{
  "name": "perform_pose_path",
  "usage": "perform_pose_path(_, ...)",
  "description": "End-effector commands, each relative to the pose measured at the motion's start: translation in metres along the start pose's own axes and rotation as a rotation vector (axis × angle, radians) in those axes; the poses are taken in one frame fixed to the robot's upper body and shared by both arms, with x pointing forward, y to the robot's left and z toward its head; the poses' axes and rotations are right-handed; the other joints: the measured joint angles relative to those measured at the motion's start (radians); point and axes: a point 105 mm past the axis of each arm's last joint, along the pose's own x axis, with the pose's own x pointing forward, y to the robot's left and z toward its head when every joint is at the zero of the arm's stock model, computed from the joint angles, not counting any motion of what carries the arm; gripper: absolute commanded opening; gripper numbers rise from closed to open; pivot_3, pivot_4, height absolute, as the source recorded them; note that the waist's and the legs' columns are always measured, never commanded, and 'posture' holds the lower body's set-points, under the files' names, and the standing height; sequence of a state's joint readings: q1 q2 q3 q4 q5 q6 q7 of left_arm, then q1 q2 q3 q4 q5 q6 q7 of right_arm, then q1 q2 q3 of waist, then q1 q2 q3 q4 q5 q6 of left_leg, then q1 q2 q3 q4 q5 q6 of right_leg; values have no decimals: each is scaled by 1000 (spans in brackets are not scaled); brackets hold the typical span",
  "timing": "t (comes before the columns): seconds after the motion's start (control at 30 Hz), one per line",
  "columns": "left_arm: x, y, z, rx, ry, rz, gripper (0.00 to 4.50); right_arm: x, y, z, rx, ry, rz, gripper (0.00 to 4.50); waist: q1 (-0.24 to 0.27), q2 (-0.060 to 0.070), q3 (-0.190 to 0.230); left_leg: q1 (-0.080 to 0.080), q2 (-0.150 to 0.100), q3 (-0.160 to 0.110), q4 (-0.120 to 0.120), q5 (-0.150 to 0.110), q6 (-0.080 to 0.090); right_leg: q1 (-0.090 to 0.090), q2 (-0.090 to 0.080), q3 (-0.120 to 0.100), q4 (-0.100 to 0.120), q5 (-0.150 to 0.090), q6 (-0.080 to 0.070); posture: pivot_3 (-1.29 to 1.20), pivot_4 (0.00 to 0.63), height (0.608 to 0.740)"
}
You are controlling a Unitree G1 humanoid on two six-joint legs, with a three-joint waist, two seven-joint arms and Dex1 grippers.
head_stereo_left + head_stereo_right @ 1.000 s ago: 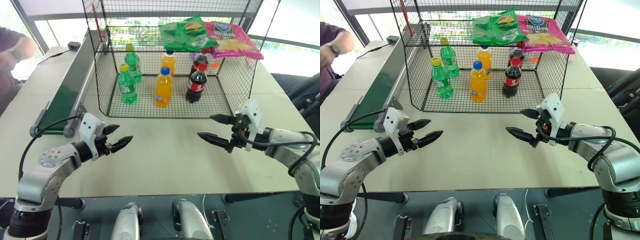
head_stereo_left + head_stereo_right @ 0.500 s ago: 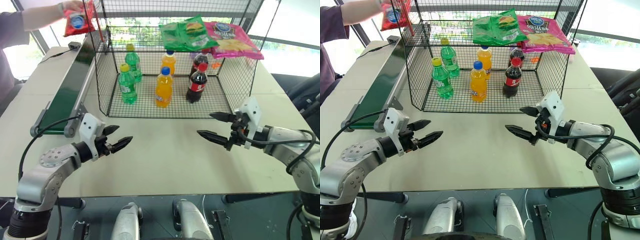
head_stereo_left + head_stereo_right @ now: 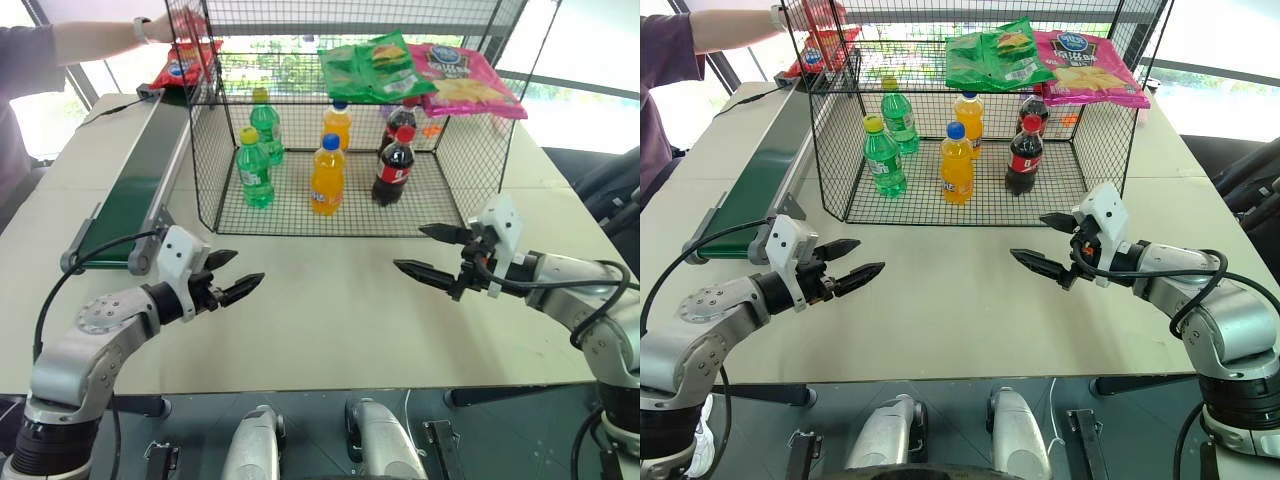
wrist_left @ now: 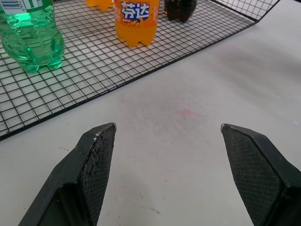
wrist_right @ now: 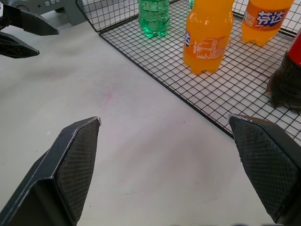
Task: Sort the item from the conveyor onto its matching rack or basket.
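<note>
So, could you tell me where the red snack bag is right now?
In the left eye view the red snack bag is at the conveyor's far end, upper left, held by a person's hand beside the wire cage.

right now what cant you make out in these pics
- Red snack bag: at the conveyor's far end under a person's hand, partly behind cage wires; print too small to read.
- Back cola bottle: mostly hidden by the front one.
- Person: cut off by the picture's edge.
</note>
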State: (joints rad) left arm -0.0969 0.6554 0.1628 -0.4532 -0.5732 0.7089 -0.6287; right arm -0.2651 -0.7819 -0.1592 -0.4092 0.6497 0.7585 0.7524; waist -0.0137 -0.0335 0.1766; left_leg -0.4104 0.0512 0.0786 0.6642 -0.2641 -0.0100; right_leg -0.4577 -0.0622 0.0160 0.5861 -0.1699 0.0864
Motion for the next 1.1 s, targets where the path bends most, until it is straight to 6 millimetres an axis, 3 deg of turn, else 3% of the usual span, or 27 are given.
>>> perform_pose_path(0.03, -5, 0, 21, 50, -59, -6, 3740, 1, 2, 9, -35, -27, 7, 4500, 0, 0, 0, 0, 0, 0, 0, 0, 0, 0, 0, 0, 0, 0, 0, 0, 150, 740)
perform_pose_path(0.13, -15, 8, 37, 5, -125, 5, 3740, 0, 2, 9, -38, -20, 10, 4500, 0, 0, 0, 0, 0, 0, 0, 0, 0, 0, 0, 0, 1, 0, 0, 0, 150, 740)
perform_pose_path(0.23, -41, 27, 48, 26, -121, 57, 3740, -6, 2, 14, -50, -8, 24, 4500, -4, 0, 0, 0, 0, 0, 1, 0, 0, 0, 0, 0, 1, 0, 0, 0, 150, 740)
perform_pose_path(0.37, -78, 56, 57, 163, -30, 200, 3740, -9, 7, 29, -81, -25, 56, 4500, -6, 0, 0, 1, 0, 0, 1, 0, 0, -2, 0, 0, 5, -1, 0, 0, 150, 740)
perform_pose_path(0.47, -89, 70, 56, 254, 28, 269, 3740, -6, 11, 35, -88, -39, 72, 4500, -3, 0, 0, 2, 0, 0, 1, 0, 0, -2, 0, 0, 5, -1, 0, 0, 150, 740)
perform_pose_path(0.57, -114, 109, 71, 620, 125, 513, 3740, 9, 36, 46, -89, -68, 183, 4500, -2, -1, 0, 2, 0, 0, 1, 0, 0, -2, 0, 0, 5, -1, 0, 0, 150, 740)
perform_pose_path(0.67, -127, 128, 73, 987, 270, 614, 3740, 21, 57, 49, -78, -78, 256, 4500, -4, 0, 0, 2, 1, 1, -1, 0, -1, -4, -1, 0, 5, 0, -1, 0, 150, 740)
perform_pose_path(0.77, -131, 132, 66, 1123, 321, 609, 3740, 26, 67, 46, -71, -60, 278, 4500, -3, 1, 0, 1, 1, 5, -5, -1, -1, -6, -4, 0, 2, 0, -1, 0, 150, 740)
perform_pose_path(1.1, -131, 133, 37, 1113, 332, 582, 3740, 22, 56, 45, -85, -61, 242, 4500, -2, 0, 0, -1, -2, 17, -11, 0, -1, -10, -19, -7, -3, 0, -1, 0, 150, 740)
